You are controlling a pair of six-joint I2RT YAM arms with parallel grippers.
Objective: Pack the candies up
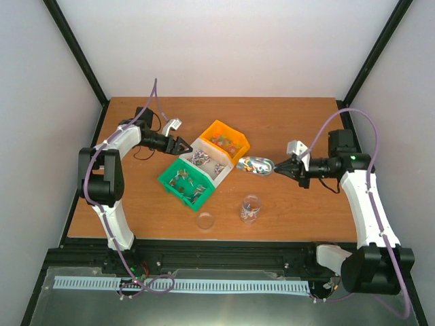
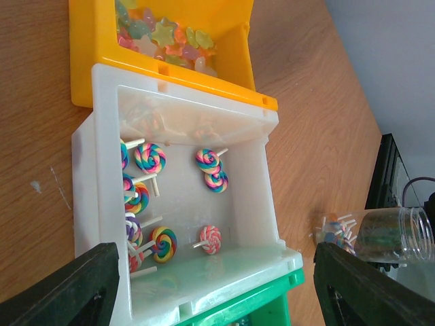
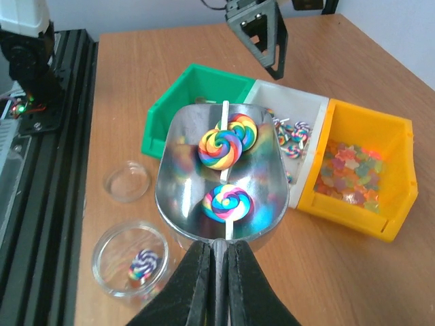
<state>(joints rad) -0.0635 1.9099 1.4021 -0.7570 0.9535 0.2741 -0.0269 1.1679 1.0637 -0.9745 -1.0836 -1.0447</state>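
The candies are rainbow swirl lollipops. Three lie in the silver scoop [image 3: 221,197], several lie in the white bin [image 2: 183,197], and at least one is in the clear jar [image 3: 130,258]. My right gripper [image 3: 217,248] is shut on the scoop's handle and holds the scoop [image 1: 257,165] level, just right of the bins and up from the jar [image 1: 250,208]. My left gripper [image 2: 214,275] is wide open and empty at the white bin's end [image 1: 182,145]. The jar also shows in the left wrist view [image 2: 380,234].
Three bins stand side by side: orange [image 1: 224,139] with star-shaped gummies [image 2: 163,34], white [image 1: 207,159], and green [image 1: 187,180] with small lollipops. A clear round lid [image 1: 204,220] lies left of the jar near the table's front edge.
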